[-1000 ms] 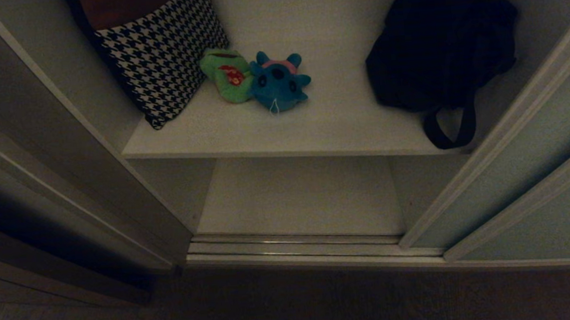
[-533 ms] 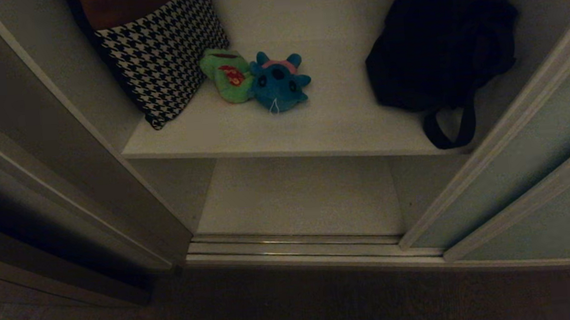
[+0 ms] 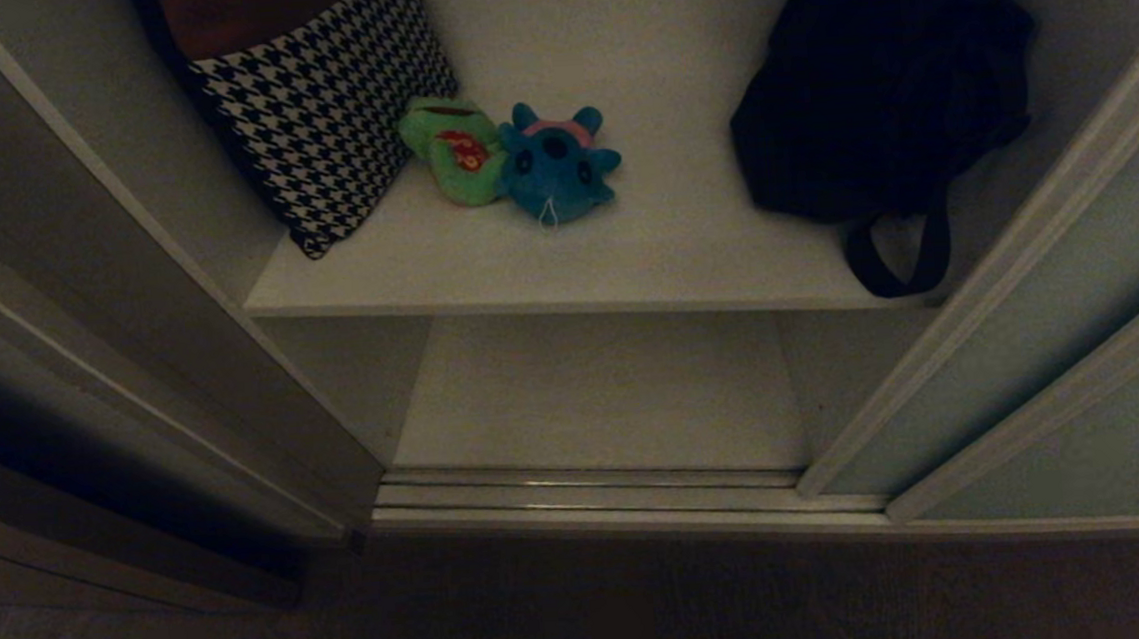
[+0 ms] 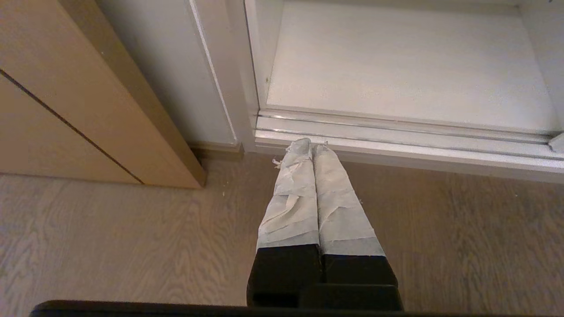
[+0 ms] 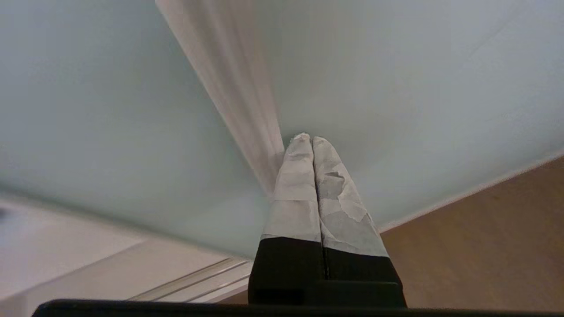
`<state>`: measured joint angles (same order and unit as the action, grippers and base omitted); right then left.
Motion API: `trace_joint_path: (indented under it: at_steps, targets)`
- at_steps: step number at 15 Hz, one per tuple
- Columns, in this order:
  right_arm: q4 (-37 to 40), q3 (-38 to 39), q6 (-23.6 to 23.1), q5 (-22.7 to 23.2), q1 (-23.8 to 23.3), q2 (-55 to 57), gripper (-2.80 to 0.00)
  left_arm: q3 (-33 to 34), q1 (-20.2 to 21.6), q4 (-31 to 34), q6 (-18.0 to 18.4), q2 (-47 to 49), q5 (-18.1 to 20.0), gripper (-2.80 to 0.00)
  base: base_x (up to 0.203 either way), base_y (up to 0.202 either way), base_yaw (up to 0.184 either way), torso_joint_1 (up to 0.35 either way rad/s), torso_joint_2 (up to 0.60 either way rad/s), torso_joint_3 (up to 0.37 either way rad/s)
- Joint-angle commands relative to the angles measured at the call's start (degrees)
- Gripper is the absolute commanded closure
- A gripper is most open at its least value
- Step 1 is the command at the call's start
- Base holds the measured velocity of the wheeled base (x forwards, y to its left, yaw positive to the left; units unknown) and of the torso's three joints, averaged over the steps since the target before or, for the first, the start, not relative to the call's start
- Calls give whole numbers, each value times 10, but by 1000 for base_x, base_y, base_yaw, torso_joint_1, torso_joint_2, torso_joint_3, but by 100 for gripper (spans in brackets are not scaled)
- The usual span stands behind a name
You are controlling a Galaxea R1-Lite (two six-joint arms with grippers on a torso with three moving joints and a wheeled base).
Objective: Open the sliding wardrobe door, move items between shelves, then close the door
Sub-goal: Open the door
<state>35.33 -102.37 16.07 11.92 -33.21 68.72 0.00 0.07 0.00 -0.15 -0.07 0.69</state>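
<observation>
Door (image 3: 1081, 324) slid aside so both toys (image 3: 518, 158) lie reachable; right end effector (image 5: 312, 138), pinched empty, faces its panel.

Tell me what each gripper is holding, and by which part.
Nothing is held. The left gripper is shut and empty above the floor; the right gripper is shut and empty, in front of the door.

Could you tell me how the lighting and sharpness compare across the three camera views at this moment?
Head view: dim, floor nearly black, yet the green plush and teal plush stay distinct, while the black bag loses detail. Left wrist view: bright and sharp on the floor track. Right wrist view: bright, but the sliding door frame strip is smeared.
</observation>
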Motion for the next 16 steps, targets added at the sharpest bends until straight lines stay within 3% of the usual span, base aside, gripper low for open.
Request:
trace_joint_path:
  at_steps: [1, 7, 12, 16]
  targets:
    - [3, 2, 2, 16, 4, -10, 0, 0, 0, 0, 0, 1, 0, 0, 0, 0, 0, 0, 0, 0]
    - [-1, 35, 0, 43, 46, -32, 0, 0, 0, 0, 0, 0, 0, 0, 0, 0, 0, 0, 0, 0]
    - [-17, 76, -6, 47, 160, -44, 0, 0, 0, 0, 0, 0, 0, 0, 0, 0, 0, 0, 0, 0]
    - [-73, 107, -8, 47, 232, -24, 0, 0, 0, 0, 0, 1, 0, 0, 0, 0, 0, 0, 0, 0]
